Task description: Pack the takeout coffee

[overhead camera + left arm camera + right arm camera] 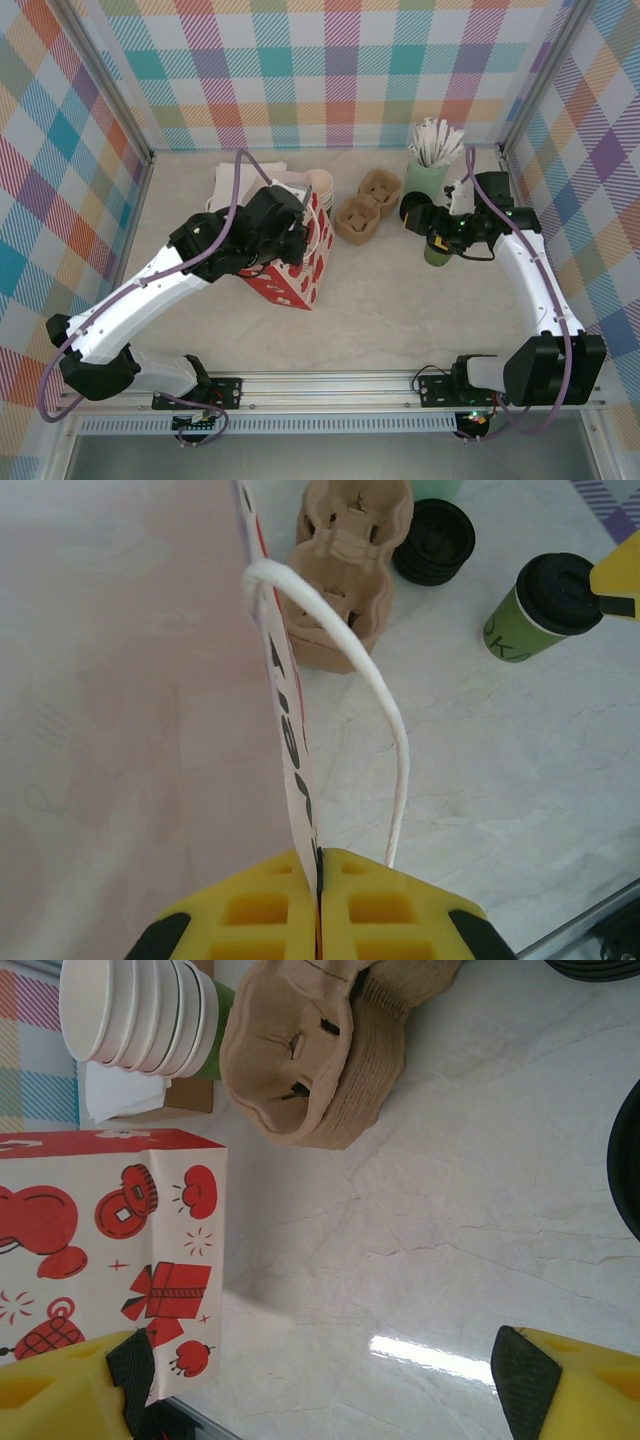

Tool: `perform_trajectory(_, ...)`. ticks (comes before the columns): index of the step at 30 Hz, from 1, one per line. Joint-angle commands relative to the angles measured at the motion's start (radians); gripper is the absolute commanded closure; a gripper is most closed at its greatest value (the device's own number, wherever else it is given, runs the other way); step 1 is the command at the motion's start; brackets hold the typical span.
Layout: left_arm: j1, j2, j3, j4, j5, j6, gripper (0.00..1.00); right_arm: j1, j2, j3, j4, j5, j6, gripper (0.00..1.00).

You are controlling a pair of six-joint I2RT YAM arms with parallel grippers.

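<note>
While the left gripper point(318, 865) pinched the paper bag point(292, 278), the takeout coffee point(530, 620) stood by

As we looked down, we saw yellow jaws clamped flat on the red-and-white bag's rim, that arm stretched forward. The green paper cup, capped by a round black lid point(565, 592), stood on the marbled table point(400, 320) beside the right gripper point(320, 1392), whose jaws gaped wide, its arm folded leftward.
</note>
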Motion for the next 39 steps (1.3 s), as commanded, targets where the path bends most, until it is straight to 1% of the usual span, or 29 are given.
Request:
perform_trajectory(1, -0.013, 0.026, -0.038, 0.065, 0.040, -0.008, 1.00, 0.002, 0.007, 0.000, 0.005, -0.002, -0.024, 0.12)
perform_trajectory(8, -0.015, 0.055, -0.086, 0.067, 0.088, 0.008, 1.00, 0.009, 0.028, 0.026, 0.003, 0.027, -0.057, 0.13)
perform_trajectory(10, -0.014, 0.060, -0.100, 0.077, 0.096, 0.008, 0.92, 0.020, 0.035, 0.036, 0.007, 0.035, -0.065, 0.14)
perform_trajectory(11, -0.015, 0.063, -0.100, 0.078, 0.097, 0.007, 0.87, 0.028, 0.041, 0.046, 0.007, 0.043, -0.071, 0.14)
perform_trajectory(13, -0.015, 0.065, -0.095, 0.076, 0.107, 0.007, 0.78, 0.052, 0.056, 0.070, -0.003, 0.075, -0.092, 0.14)
perform_trajectory(15, -0.015, 0.061, -0.086, 0.075, 0.115, 0.008, 0.65, 0.086, 0.085, 0.112, -0.030, 0.122, -0.127, 0.14)
perform_trajectory(17, -0.015, 0.053, -0.076, 0.066, 0.118, 0.012, 0.55, 0.127, 0.124, 0.166, -0.065, 0.176, -0.171, 0.15)
perform_trajectory(22, -0.014, -0.006, -0.063, 0.066, 0.095, 0.007, 0.39, 0.235, 0.259, 0.337, -0.150, 0.345, -0.284, 0.14)
perform_trajectory(24, -0.014, -0.047, -0.069, 0.074, 0.071, -0.002, 0.33, 0.268, 0.326, 0.416, -0.176, 0.387, -0.338, 0.14)
perform_trajectory(26, -0.014, -0.086, -0.080, 0.081, 0.037, -0.014, 0.29, 0.285, 0.392, 0.491, -0.197, 0.406, -0.372, 0.14)
perform_trajectory(29, -0.014, -0.146, -0.095, 0.068, -0.024, -0.031, 0.24, 0.295, 0.502, 0.614, -0.236, 0.408, -0.394, 0.16)
perform_trajectory(30, -0.013, -0.165, -0.095, 0.051, -0.049, -0.035, 0.22, 0.299, 0.539, 0.654, -0.250, 0.412, -0.429, 0.16)
perform_trajectory(35, -0.013, -0.248, -0.103, -0.044, -0.197, -0.074, 0.19, 0.322, 0.708, 0.821, -0.312, 0.465, -0.477, 0.20)
perform_trajectory(39, -0.013, -0.315, -0.147, -0.063, -0.251, -0.122, 0.17, 0.342, 0.822, 0.926, -0.356, 0.509, -0.510, 0.23)
